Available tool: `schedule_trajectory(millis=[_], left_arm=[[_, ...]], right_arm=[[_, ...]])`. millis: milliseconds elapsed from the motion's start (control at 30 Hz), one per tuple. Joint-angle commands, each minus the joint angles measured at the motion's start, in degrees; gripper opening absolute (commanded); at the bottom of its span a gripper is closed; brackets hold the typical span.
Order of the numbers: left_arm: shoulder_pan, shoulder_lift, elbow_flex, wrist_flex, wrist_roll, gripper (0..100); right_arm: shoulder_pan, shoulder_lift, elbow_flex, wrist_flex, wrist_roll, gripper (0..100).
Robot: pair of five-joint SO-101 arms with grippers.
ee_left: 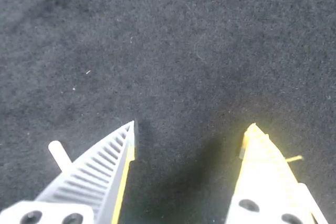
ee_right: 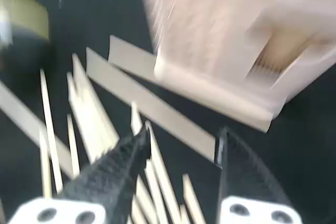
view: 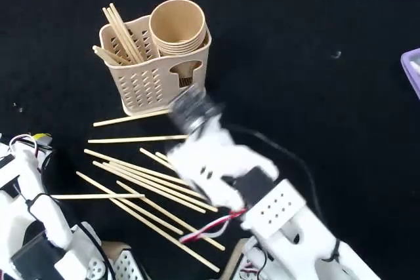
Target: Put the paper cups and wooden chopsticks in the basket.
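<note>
Paper cups (view: 177, 25) sit nested in a single stack in the basket (view: 147, 86), in its right-hand compartment as my high camera sees it. I count about four rims, though the lower ones crowd together. The basket's other compartment holds the standing chopsticks (view: 121, 34), on end and leaning outward, five or six as far as I can separate them.

In front of the basket, the loose chopsticks (view: 141, 181) lie flat on the black table (view: 328, 129). I count ten or so. Two lie apart nearest the basket, and the rest fan out and cross each other farther from it, so I cannot give an exact number.

My right gripper (ee_right: 181, 135) hangs just in front of the basket, over the nearest loose chopsticks. Its jaws are parted a moderate way with nothing between them. My left gripper (ee_left: 191, 127) is well away from the basket, past the far end of the loose chopsticks. Its fingers are spread wide over bare table, and it is also empty.

A purple thing (view: 412, 70) sits at the table's edge, well to the other side of the basket.
</note>
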Motion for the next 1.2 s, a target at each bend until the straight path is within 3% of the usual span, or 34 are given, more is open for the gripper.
schedule_trajectory(millis=[0,300,667,767,867,1167], left_arm=[[0.22,-1.93,-0.48,-0.70,-0.44,32],[0.13,-1.93,-0.31,-0.70,-0.44,32],[0.13,-1.93,-0.40,-0.70,-0.44,32],[0.13,-1.93,-0.40,-0.70,-0.44,32],[0.13,-1.93,-0.48,-0.70,-0.44,32],[0.13,-1.93,-0.57,-0.70,-0.44,32]], right_arm=[[-2.46,3.38,5.58,0.00,6.24,20.9],[-2.73,25.01,-0.22,-4.31,9.85,20.8],[-2.37,46.64,-12.97,-1.67,9.93,20.8],[-2.37,48.48,-16.04,1.23,13.10,15.8],[-2.37,47.87,-17.54,2.37,18.46,0.7],[-2.37,34.86,-17.27,10.90,19.60,1.0]])
